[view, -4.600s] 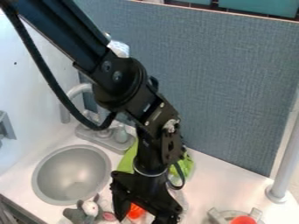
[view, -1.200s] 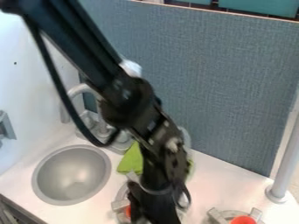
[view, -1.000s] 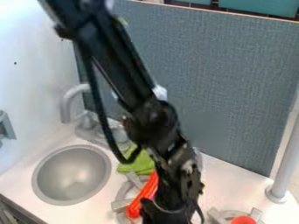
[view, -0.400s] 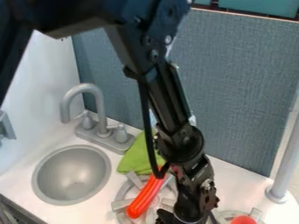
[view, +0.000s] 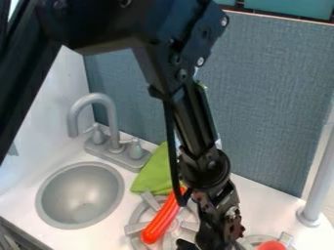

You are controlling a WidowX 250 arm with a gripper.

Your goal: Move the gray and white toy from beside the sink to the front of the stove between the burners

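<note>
The black gripper (view: pixel 209 244) hangs at the bottom edge, right of centre, between the two burners; its fingertips run out at the edge. Just left of it, an orange-red handle-like object (view: pixel 161 222) lies slanted over the left grey burner (view: pixel 135 228). Behind that burner is a green cloth (view: pixel 153 175), partly behind the arm's cable. Another red-orange round piece (view: pixel 271 245) sits at the centre of the right burner (view: pixel 287 239).
A round grey sink (view: pixel 79 195) is at the left, with a grey faucet (view: pixel 96 99) behind it. A blue-grey panel (view: pixel 274 97) stands along the back. At the right rises a grey post (view: pixel 320 180).
The arm has swung right, uncovering the orange-red object, the left burner and the faucet. The grey-and-white toy seen earliest beside the gripper is gone from beside the sink.
</note>
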